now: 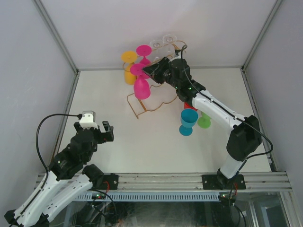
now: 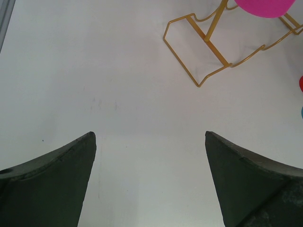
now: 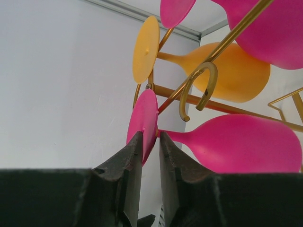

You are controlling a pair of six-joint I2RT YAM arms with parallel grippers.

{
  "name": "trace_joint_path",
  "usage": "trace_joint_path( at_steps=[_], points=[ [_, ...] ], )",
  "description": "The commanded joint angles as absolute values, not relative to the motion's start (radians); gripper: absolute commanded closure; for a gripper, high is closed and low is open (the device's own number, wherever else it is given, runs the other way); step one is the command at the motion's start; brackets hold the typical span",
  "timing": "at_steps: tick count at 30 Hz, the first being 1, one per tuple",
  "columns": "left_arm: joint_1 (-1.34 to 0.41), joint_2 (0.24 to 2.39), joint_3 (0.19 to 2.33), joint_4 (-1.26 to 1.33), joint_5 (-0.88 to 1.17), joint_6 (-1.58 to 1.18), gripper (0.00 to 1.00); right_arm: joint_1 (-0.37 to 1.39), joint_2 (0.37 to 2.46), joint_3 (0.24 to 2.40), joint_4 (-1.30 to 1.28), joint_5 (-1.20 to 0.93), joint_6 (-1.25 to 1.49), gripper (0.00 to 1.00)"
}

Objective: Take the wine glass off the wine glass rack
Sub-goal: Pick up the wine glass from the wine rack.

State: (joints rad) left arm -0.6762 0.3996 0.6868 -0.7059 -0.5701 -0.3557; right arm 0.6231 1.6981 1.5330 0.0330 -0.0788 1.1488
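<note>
White table (image 1: 118, 156) and pale walls framed the wine glass rack (image 3: 222, 107), which stood toward the far side of the table. A pink wine glass (image 3: 236, 144) hung from its top rail, with an orange wine glass (image 3: 227, 71) beside it. My right gripper (image 3: 150, 137) was up at the rack, fingers nearly together on either side of the pink glass's foot (image 3: 144, 116); whether they pinched it I could not tell. My left gripper (image 2: 150, 137) hovered over bare table, jaws spread wide. A blue glass (image 1: 188, 120) stood near the rack.
</note>
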Motion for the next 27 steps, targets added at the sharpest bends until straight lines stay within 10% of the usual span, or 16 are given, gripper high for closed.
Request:
trace_joint_path(
  at_steps=[1,27],
  points=[
    [-0.67,0.406,0.698,-0.685,-0.562,-0.354,0.0,0.623,1.68,1.577,0.062,-0.086,1.137,0.81],
    [-0.67,0.41,0.699,-0.689,-0.557,-0.351,0.0,0.63,1.672,1.582,0.066,-0.043,1.091,0.83]
  ],
)
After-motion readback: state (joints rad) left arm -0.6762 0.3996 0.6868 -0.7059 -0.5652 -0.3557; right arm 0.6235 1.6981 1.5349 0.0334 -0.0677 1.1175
